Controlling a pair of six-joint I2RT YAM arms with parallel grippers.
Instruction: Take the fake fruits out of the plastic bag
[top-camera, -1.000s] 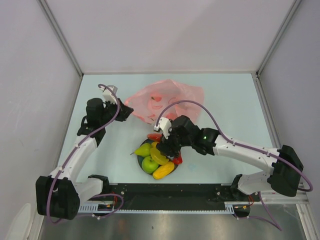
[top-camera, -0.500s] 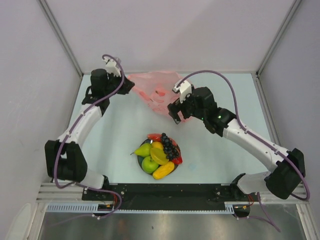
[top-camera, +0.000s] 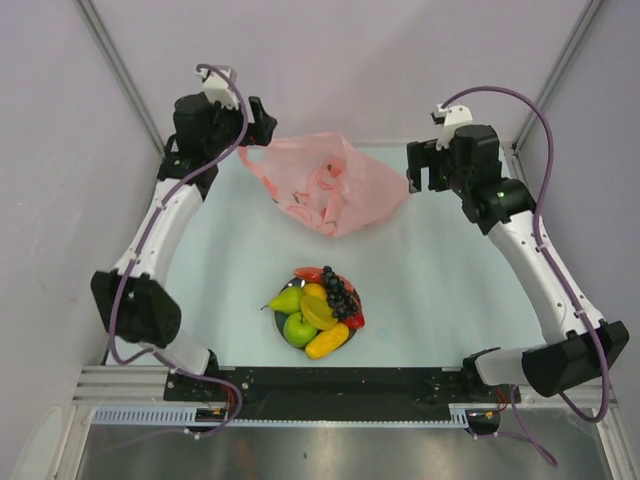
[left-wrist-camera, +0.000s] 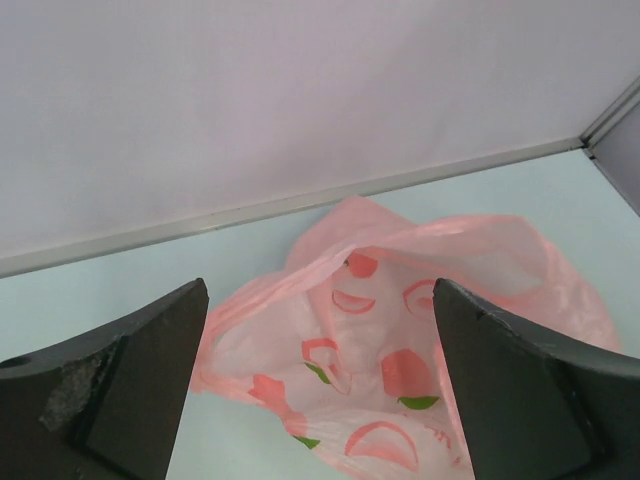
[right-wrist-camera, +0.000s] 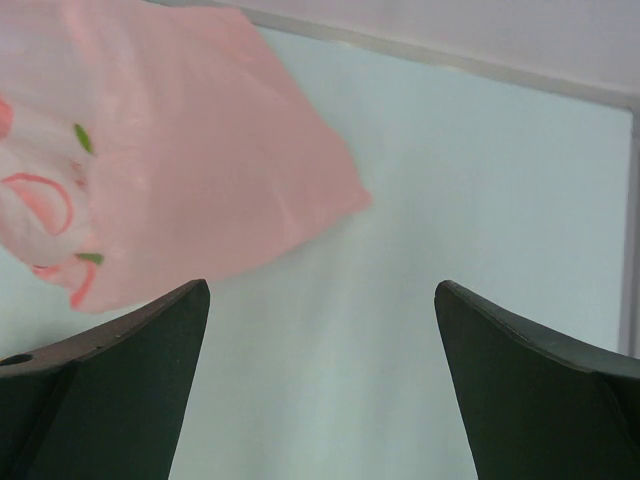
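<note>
Change: the right gripper (top-camera: 418, 178) has left the middle of the plastic bag (top-camera: 330, 185) and now sits by its right corner. The left gripper (top-camera: 265, 122) has drawn back to the far left, and the bag lies wider.
Left gripper: fingers spread wide, nothing held, just beside the bag's left edge.
Right gripper: fingers spread wide, empty.
Plastic bag: far half of the table (top-camera: 450, 270), between the grippers.
Fake fruits (top-camera: 318, 312): piled on the dark plate (top-camera: 282, 323), near centre, unmoved.
</note>
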